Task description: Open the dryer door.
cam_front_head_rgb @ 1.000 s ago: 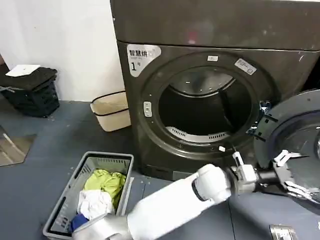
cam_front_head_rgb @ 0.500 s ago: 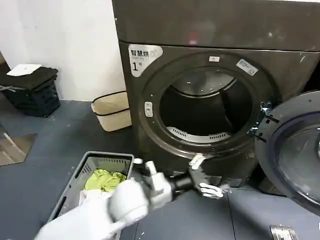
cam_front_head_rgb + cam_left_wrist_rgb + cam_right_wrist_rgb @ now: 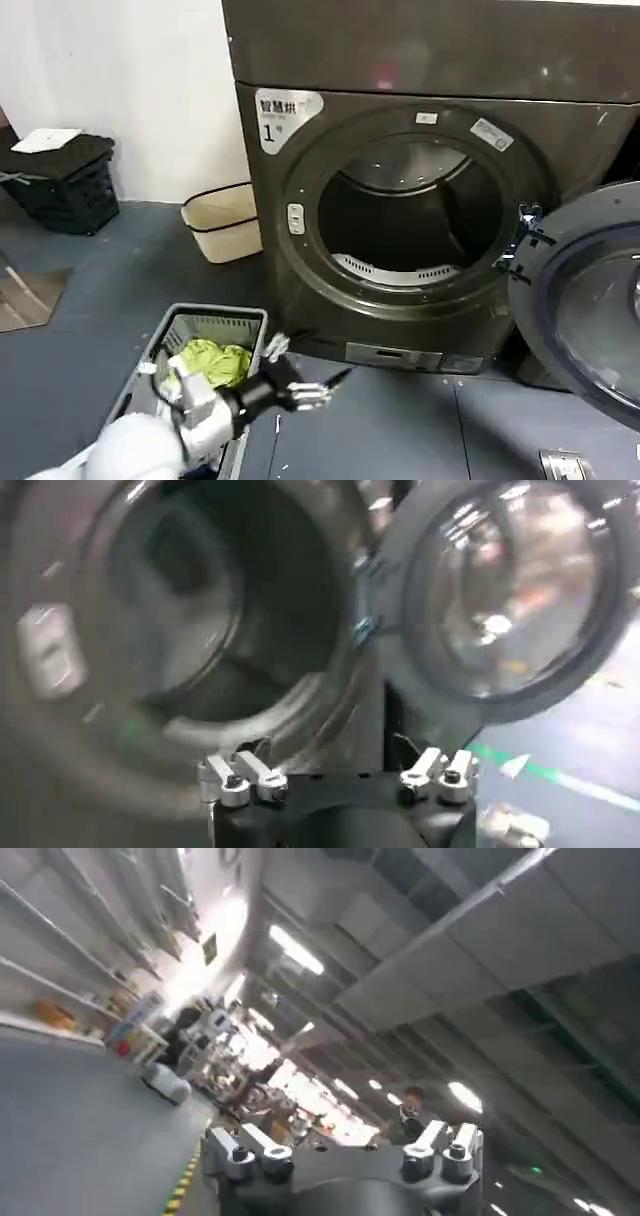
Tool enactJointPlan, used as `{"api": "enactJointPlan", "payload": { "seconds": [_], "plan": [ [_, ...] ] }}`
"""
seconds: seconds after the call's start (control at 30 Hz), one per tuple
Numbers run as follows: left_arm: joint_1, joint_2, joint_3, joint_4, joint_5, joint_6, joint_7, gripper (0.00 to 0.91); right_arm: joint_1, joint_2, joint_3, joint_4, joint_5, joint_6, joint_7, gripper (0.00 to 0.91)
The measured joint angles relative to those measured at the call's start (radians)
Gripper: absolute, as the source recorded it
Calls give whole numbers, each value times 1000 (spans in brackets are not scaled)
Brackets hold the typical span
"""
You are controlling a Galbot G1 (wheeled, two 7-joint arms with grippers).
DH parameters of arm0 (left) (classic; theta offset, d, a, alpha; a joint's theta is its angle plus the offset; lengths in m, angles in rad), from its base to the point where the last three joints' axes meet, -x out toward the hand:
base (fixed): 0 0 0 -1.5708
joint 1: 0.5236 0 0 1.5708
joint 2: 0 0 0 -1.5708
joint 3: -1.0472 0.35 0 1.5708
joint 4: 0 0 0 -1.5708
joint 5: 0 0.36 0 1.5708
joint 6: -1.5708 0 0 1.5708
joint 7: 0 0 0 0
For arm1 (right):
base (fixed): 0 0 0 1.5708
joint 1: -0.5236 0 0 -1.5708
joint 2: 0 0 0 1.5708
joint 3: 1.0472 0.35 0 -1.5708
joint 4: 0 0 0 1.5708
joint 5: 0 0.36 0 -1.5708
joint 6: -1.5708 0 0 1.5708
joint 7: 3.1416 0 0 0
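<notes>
One large round porthole door [image 3: 590,300], grey-rimmed with dark tinted glass, hangs swung fully wide at the right side of the big grey-brown front-loading dryer [image 3: 420,190], its inner face turned outward and leaving the drum mouth clear, so the opening looks done. Judging by this, the left gripper [image 3: 305,392] sits low beside the grey laundry basket [image 3: 190,330], fingers spread and holding nothing, well apart from the door; the right gripper [image 3: 345,1158] points up at a ceiling, parted and empty.

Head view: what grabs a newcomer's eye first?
The dryer fills the middle with its big round opening gaping dark, and the dryer door hangs swung wide at the right edge. Low on the left, the left pincer hovers open over the floor beside a grey laundry basket of clothes.
</notes>
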Motion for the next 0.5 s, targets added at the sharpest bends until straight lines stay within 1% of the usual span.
{"api": "enactJointPlan", "payload": {
  "seconds": [0.13, 0.23, 0.3, 0.37, 0.5],
  "plan": [
    [119, 38, -117, -29, -90, 87, -118, 907, 14, -6, -28, 5, 24, 1, -8, 907],
    [183, 57, -208, -26, -220, 166, -223, 907, 25, -9, -48, 5, 49, 6, -11, 907],
    [216, 70, -274, -13, -310, 188, -284, 907, 29, -10, -60, 6, 59, 7, -16, 907],
    [250, 82, -339, 1, -408, 203, -324, 907, 30, -10, -74, 7, 72, 8, -22, 907],
    [309, 103, -455, 37, -573, 239, -386, 907, 31, -7, -88, 0, 84, 30, -32, 907]
  ]
}}
